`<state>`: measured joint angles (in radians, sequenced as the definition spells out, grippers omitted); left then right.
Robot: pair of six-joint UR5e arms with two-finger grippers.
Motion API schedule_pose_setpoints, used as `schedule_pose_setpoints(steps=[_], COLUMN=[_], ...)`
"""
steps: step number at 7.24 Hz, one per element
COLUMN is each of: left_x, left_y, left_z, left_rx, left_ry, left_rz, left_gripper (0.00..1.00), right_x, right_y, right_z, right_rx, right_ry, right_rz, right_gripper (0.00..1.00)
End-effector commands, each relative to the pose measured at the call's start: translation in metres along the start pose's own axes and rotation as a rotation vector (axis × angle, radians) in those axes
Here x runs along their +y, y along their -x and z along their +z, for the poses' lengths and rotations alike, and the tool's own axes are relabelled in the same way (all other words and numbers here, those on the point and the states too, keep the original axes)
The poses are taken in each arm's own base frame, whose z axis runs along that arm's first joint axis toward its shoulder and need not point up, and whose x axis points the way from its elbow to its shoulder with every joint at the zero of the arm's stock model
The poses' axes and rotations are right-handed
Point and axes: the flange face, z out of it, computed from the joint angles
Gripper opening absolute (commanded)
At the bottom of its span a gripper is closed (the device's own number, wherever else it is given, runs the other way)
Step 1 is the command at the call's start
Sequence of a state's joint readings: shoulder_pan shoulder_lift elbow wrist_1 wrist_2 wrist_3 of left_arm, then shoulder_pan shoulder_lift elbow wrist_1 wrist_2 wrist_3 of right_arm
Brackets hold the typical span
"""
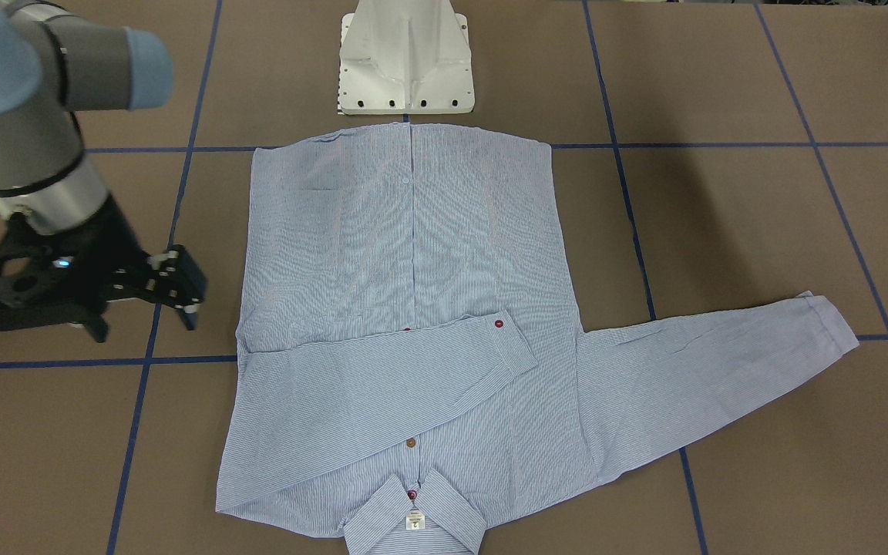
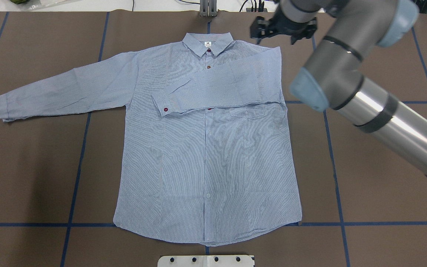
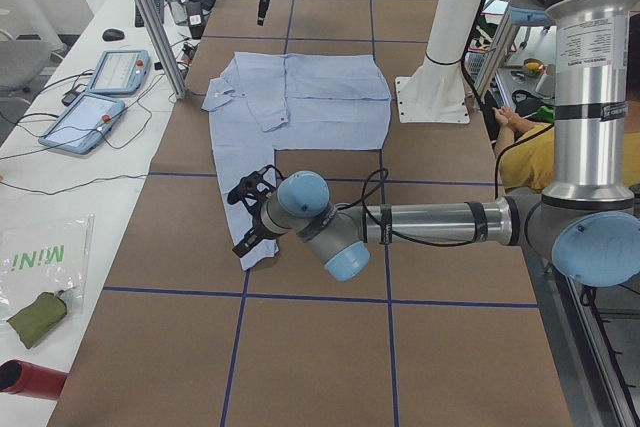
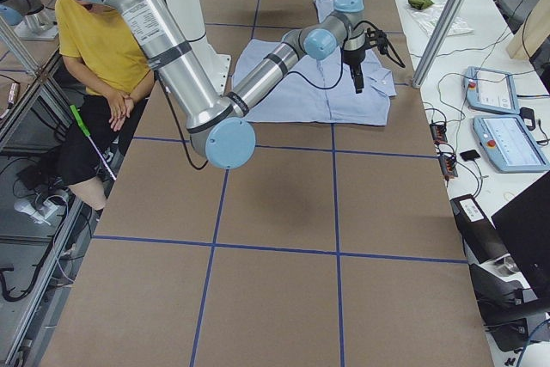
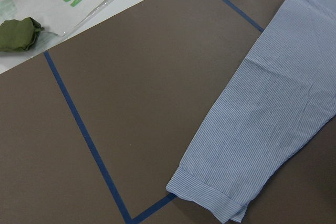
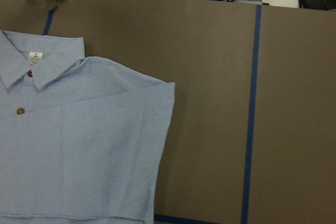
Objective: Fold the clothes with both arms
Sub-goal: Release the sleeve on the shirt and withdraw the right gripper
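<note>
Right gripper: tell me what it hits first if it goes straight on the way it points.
Probably the brown table, just beside the folded shoulder of the light blue striped shirt. The black right gripper points down; its wrist view centres on bare table.

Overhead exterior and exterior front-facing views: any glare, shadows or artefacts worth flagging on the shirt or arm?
Overhead exterior: wavy moiré bands ripple over the light blue, finely white-striped button-up shirt, and a bright glare streak runs along the silver-grey jointed right arm. Exterior front-facing: the same moiré on the shirt, plus a soft dark shadow on the brown table beside it.
</note>
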<state>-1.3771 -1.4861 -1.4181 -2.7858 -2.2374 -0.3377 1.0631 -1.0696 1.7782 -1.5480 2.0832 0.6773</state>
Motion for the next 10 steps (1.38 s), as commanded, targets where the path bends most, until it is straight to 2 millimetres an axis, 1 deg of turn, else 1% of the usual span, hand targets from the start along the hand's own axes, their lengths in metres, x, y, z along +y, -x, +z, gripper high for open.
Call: schedule_pose_setpoints(steps=[1,2,3,4,5,7,8,9,10], left_x=[0.024,0.035,0.051,0.061,0.057,0.067,0.069,0.065,0.063], left_y=[-0.024,-0.037,-0.049,-0.057,-0.062,-0.062,-0.066,-0.066,-0.066], left_z=[0.042,0.059,0.076,0.095,0.104,0.118,0.130,0.143,0.147], left_rx=[-0.010,-0.003,0.002,-0.003,0.004,-0.020,-0.039,-0.042,-0.043], left_ry=[-0.038,-0.041,-0.068,-0.070,-0.070,-0.055,-0.060,-0.052,-0.051], left_rz=[-0.093,-0.144,-0.197,-0.247,-0.335,-0.353,-0.345,-0.346,-0.346], left_gripper=[1.00,0.98,0.94,0.83,0.70,0.57,0.56,0.56,0.56], right_x=[0.038,0.058,0.069,0.074,0.075,0.077,0.076,0.076,0.076], right_y=[-0.121,-0.168,-0.190,-0.194,-0.195,-0.195,-0.194,-0.194,-0.194], right_z=[-0.027,-0.038,-0.046,-0.048,-0.047,-0.049,-0.049,-0.049,-0.050], right_rx=[-0.062,-0.112,-0.134,-0.131,-0.128,-0.124,-0.123,-0.123,-0.124], right_ry=[-0.001,-0.024,-0.025,-0.027,-0.026,-0.030,-0.032,-0.032,-0.033], right_rz=[-0.064,-0.084,-0.060,-0.056,-0.055,-0.055,-0.058,-0.058,-0.059], right_gripper=[1.00,1.00,1.00,1.00,1.00,1.00,1.00,1.00,1.00])
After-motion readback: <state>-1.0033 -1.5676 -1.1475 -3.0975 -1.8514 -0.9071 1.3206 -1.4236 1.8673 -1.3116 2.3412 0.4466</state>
